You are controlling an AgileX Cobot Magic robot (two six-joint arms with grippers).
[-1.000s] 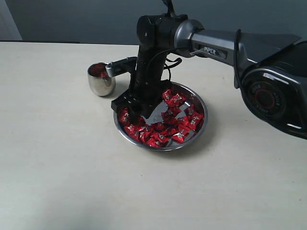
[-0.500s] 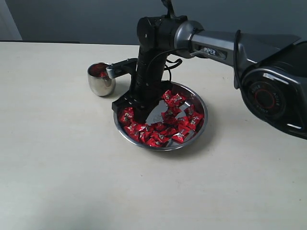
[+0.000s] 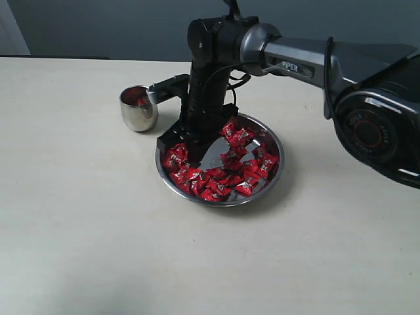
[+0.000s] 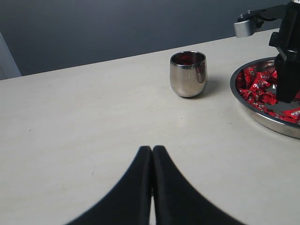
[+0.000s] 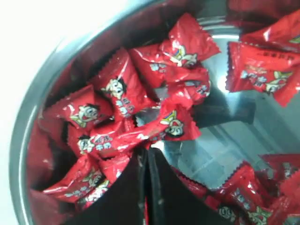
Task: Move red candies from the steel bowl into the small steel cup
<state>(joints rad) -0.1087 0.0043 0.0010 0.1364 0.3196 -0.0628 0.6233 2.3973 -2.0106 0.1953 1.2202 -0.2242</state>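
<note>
The steel bowl [image 3: 274, 172] lies mid-table, full of red candies [image 3: 226, 177]. My right gripper [image 3: 178, 146] stands over the bowl's left side. Its jaws are pressed together in the right wrist view [image 5: 146, 151], with red candies around the tips and nothing held between the fingers. The small steel cup [image 3: 138, 109] stands just left of the bowl, with red showing inside it. My left gripper [image 4: 152, 149] is shut and empty over bare table, well short of the small steel cup [image 4: 188, 73].
The right arm's black links [image 3: 210, 79] reach in from the right, above the bowl. A silver bracket [image 3: 164, 88] on that arm sticks out toward the cup. A dark wall [image 3: 98, 26] runs behind the table's far edge.
The right gripper has shifted a little in the candy pile at the bowl's left side. The cup and bowl have stayed where they were.
</note>
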